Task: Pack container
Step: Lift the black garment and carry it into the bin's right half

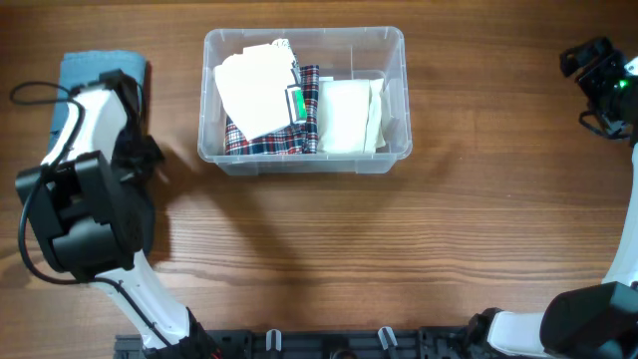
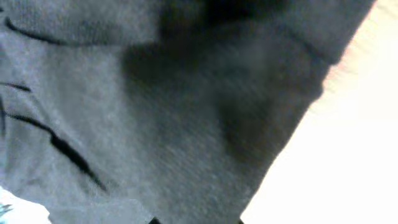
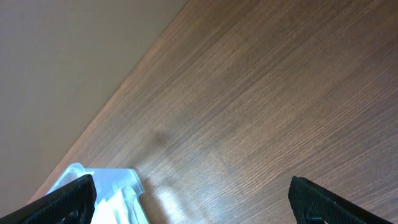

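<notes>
The clear container stands at the back middle of the table and holds a cream garment, a plaid garment and a white garment. A folded blue-grey garment lies at the far left. My left gripper is down on a dark grey garment in front of it. In the left wrist view the fabric fills the frame and only the fingertips show, closed with cloth between them. My right gripper is wide open and empty, far right of the container's corner.
A small green and white item lies on the garments inside the container. The right arm is at the far right edge. Bare wooden table lies in front of the container.
</notes>
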### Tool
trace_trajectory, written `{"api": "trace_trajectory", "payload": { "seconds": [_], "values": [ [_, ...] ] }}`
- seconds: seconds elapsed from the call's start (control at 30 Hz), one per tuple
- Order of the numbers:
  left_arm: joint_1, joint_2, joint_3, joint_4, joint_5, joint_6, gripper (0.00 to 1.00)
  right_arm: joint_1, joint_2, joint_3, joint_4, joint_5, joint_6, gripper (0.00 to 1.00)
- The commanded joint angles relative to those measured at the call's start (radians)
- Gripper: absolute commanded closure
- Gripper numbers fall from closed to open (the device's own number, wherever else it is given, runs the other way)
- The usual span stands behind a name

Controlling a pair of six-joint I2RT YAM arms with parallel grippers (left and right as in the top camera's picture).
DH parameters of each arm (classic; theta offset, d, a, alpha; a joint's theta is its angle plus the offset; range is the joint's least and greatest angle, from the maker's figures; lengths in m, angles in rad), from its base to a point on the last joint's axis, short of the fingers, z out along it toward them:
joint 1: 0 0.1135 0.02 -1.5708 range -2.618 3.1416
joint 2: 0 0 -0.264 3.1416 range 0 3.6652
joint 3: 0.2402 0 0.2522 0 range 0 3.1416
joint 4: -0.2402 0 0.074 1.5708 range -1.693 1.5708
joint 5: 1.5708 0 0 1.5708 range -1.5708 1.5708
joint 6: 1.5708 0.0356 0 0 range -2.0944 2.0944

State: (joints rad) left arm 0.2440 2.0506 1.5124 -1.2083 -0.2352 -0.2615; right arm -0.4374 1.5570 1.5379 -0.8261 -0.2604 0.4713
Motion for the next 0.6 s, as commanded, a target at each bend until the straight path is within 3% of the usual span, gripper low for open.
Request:
{"api": "trace_trajectory", "payload": {
  "seconds": [0.0, 0.23, 0.57],
  "values": [
    [-0.005, 0.001, 0.177, -0.117, 0.162, -0.002, 0.96, 0.001, 0.012, -0.002, 0.002, 0.006, 0.007, 0.00],
    [-0.005, -0.134, 0.338, -0.230, 0.332, 0.050, 0.96, 0.001, 0.012, -0.002, 0.002, 0.006, 0.007, 0.00],
    [-0.005, -0.475, 0.341, -0.194, 0.534, 0.135, 0.96, 0.001, 0.012, -0.002, 0.002, 0.006, 0.007, 0.00]
  ]
}}
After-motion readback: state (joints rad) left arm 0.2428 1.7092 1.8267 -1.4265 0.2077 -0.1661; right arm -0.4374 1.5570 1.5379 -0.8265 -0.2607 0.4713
